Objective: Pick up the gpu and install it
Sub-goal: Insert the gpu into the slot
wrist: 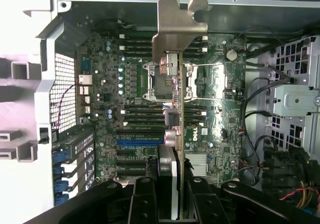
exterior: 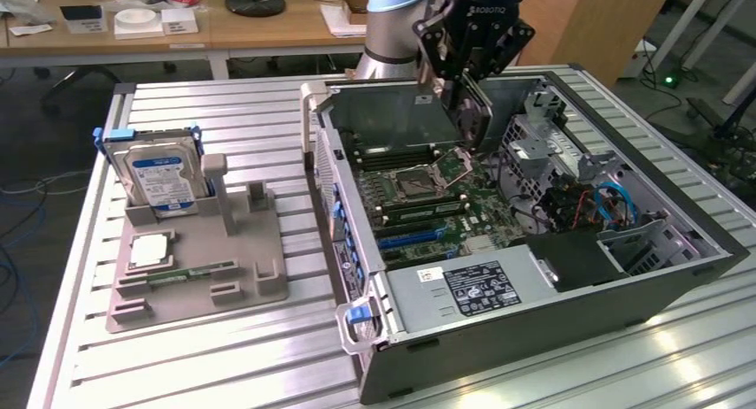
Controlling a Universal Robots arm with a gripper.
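Pincer [wrist: 172,200] holds the gpu [wrist: 175,73] over the motherboard [wrist: 135,108] inside the case [wrist: 250,3].

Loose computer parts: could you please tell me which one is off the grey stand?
The gpu: the gripper holds it on edge, whereas the hard drive and RAM stick rest in the stand.

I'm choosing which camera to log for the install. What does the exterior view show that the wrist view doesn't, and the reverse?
Exterior view: the grey holder with the hard drive standing in it, the whole open case and its power supply. Wrist view: the gpu seen edge-on, with its silver bracket at the far end. Both: the gripper holding the gpu, above the motherboard inside the case.
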